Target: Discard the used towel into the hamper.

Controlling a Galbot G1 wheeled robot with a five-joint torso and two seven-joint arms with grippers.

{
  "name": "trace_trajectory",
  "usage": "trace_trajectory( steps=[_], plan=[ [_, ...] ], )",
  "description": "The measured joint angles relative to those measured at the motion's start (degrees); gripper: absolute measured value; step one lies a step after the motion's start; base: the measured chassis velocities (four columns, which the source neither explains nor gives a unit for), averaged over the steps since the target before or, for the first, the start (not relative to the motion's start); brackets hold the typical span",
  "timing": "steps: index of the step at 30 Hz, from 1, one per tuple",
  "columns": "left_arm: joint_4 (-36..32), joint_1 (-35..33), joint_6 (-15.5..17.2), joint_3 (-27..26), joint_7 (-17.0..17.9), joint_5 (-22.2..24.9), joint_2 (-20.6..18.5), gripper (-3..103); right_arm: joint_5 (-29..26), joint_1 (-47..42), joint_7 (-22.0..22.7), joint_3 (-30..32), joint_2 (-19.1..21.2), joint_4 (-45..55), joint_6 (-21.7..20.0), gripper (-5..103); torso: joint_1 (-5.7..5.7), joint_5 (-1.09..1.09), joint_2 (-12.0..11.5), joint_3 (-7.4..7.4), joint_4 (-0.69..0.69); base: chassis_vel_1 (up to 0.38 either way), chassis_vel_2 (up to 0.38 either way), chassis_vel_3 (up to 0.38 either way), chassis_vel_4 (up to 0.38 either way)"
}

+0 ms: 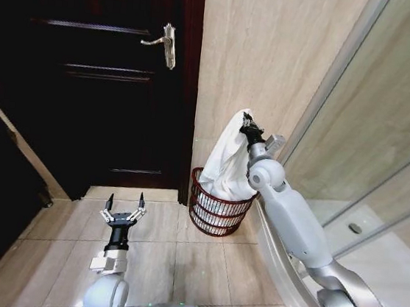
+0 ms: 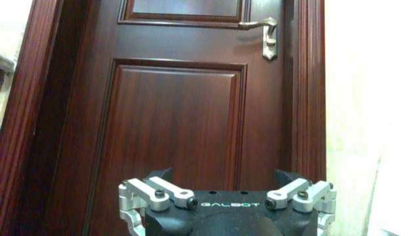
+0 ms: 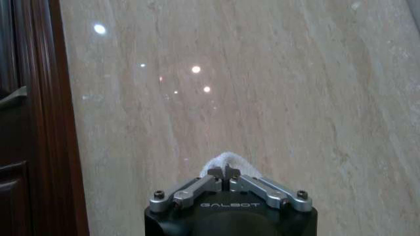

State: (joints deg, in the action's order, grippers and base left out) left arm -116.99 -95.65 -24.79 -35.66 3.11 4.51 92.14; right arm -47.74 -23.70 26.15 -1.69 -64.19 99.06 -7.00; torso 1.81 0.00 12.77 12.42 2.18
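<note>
White towel (image 1: 227, 163) hanging from right pincer (image 1: 249, 132), pinched at top corner, directly above hamper (image 1: 217, 207), lower folds already inside. Lower a little, then release. Left pincer (image 1: 124, 211) spread, idle, well apart from hamper.

— Where does the head view look?
— Down from high at the floor (image 1: 178, 261); door (image 1: 88, 73) at ten o'clock.
— The wrists?
— Left faces that same door (image 2: 170, 123) closely; right faces the wall (image 3: 262, 98), very near.

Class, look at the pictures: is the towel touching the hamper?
Touching. In the head view the towel, pinched at its top by the right gripper, hangs with its lower end inside the hamper.
</note>
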Motion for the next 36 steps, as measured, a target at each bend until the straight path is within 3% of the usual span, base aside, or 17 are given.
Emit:
trace_trajectory(
  steps=[7, 22, 30, 36],
  plan=[
    [0.5, 0.1, -0.6, -0.1, 0.2, 0.0, 0.0, 100, 0.7, -2.0, -0.2, -0.4, -0.1, 0.5, 0.0, 2, -0.42, 0.0, -1.4, -1.02, 0.0, 0.0, 0.0, 0.0, 0.0],
    [0.6, 0.4, -1.0, -0.2, 0.3, 0.2, 0.0, 100, 1.9, -7.2, 1.0, -2.6, -0.3, 0.1, -2.4, 2, -0.45, 0.0, -1.3, -0.88, 0.0, 0.0, 0.0, 0.0, 0.0],
    [0.5, 0.2, -1.5, -0.4, 0.3, 0.7, 0.0, 100, -0.1, -10.0, 5.5, -4.8, -0.3, 1.3, -5.8, 2, -0.39, 0.0, -1.1, -0.78, 0.0, 0.0, 0.0, 0.0, 0.0],
    [0.1, 0.4, -1.6, -0.5, 0.3, 1.3, 0.0, 100, -5.6, -10.9, 14.7, -6.0, -0.5, 2.9, -13.3, 2, -0.35, 0.0, -1.0, -0.72, 0.0, 0.0, 0.0, 0.0, 0.0]
  ],
)
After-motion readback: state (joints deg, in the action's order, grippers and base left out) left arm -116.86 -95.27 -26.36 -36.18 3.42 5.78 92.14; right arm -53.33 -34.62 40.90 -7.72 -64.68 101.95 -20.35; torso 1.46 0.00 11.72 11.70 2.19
